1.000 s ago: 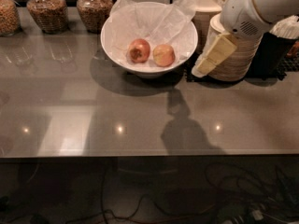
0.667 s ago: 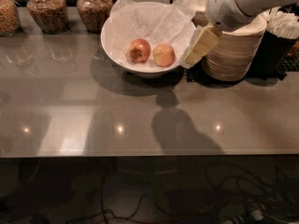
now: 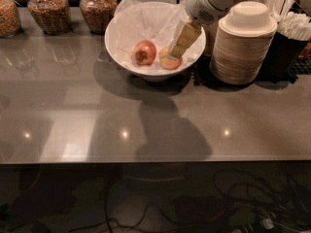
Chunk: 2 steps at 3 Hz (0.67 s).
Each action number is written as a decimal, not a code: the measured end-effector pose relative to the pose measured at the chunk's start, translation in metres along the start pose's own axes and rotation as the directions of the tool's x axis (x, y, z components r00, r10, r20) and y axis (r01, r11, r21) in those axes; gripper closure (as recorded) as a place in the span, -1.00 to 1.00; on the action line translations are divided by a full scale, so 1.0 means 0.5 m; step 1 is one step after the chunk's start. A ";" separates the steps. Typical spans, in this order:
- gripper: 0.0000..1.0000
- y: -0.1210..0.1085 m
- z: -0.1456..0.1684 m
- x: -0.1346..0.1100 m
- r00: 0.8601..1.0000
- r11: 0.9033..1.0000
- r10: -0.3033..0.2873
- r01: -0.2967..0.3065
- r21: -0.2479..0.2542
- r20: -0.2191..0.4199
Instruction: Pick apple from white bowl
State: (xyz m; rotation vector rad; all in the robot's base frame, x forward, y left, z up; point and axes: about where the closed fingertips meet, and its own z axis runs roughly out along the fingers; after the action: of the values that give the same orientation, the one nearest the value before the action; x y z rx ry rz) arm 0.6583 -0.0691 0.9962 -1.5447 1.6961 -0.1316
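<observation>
The white bowl (image 3: 115, 47) stands at the back middle of the grey counter, lined with crinkled white paper. Two apples lie in it. The paler, yellowish apple (image 3: 164, 63) is on the right, and a redder apple (image 3: 145, 52) with a dark patch is on the left. My gripper (image 3: 177, 51) reaches in from the upper right. Its cream tip is over the top right of the paler apple and hides part of it. I cannot tell if it touches the apple.
A tall stack of beige disposable bowls (image 3: 242, 47) stands right of the white bowl. A dark holder with white utensils (image 3: 290, 38) is at the far right. Glass jars (image 3: 46, 11) line the back left. The counter's front edge (image 3: 155, 161) runs across.
My gripper has moved left from in front of the beige bowl stack to over the white bowl, above the paler apple. The apples have not moved.
</observation>
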 end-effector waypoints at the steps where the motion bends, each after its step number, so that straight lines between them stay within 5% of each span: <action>1: -1.00 0.000 0.024 0.014 1.000 1.000 -0.014 0.014 0.014 -0.010; 2: -1.00 -0.008 0.073 0.046 1.000 1.000 -0.007 0.008 0.026 -0.021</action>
State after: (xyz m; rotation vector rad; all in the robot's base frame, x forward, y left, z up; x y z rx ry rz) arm 0.6860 -0.0742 0.9635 -1.5355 1.6990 -0.1735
